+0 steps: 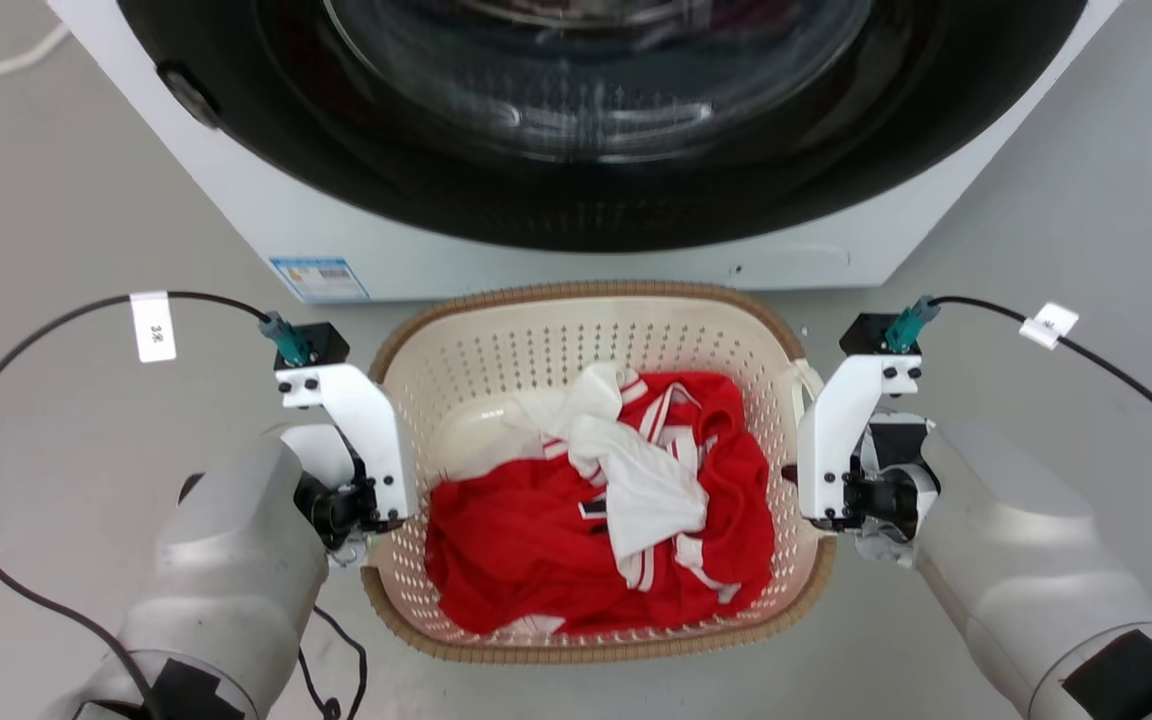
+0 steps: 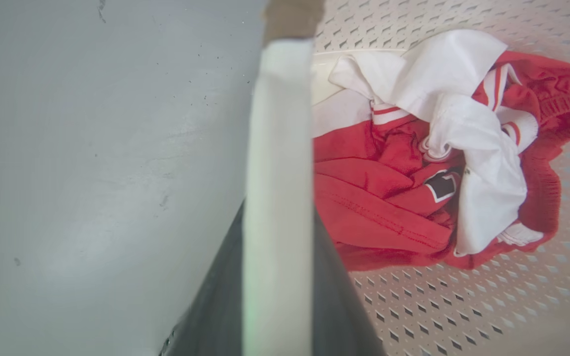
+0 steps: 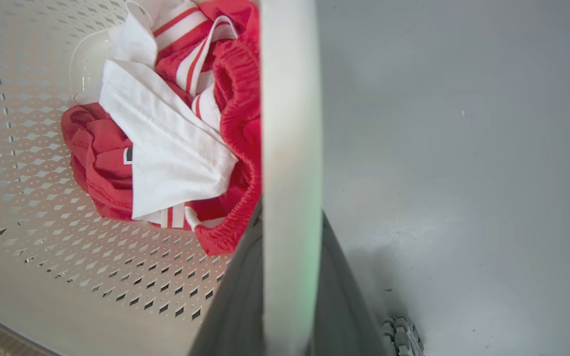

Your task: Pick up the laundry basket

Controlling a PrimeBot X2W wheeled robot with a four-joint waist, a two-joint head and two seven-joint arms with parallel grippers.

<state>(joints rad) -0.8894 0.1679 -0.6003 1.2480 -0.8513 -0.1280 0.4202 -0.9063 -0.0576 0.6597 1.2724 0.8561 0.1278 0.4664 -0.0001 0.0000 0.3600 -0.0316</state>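
Cream-white perforated plastic forms the laundry basket [image 1: 496,345]. You will find it directly in front of the washing machine [image 1: 556,250], close to its white front panel and over the grey floor [image 1: 66,200]. Whether its base touches the floor cannot be told. A brown woven-look rim [image 1: 586,292] runs around the top. Inside, a crumpled white garment [image 1: 636,480] lies on a red garment [image 1: 516,540].

Locate the left gripper [image 2: 277,222] at the basket's left side. In the left wrist view, its two dark fingers [image 2: 215,306] lie against either face of the white left handle [image 2: 277,123], closed onto it with no gap visible.

Locate the right gripper [image 3: 290,232] at the basket's right side. In the right wrist view, its fingers [image 3: 235,306] are likewise clamped on both faces of the right handle [image 3: 290,99].

In the head view, the white wrist brackets [image 1: 361,410] stand just outside the rim, level with each other, and cover the fingers.
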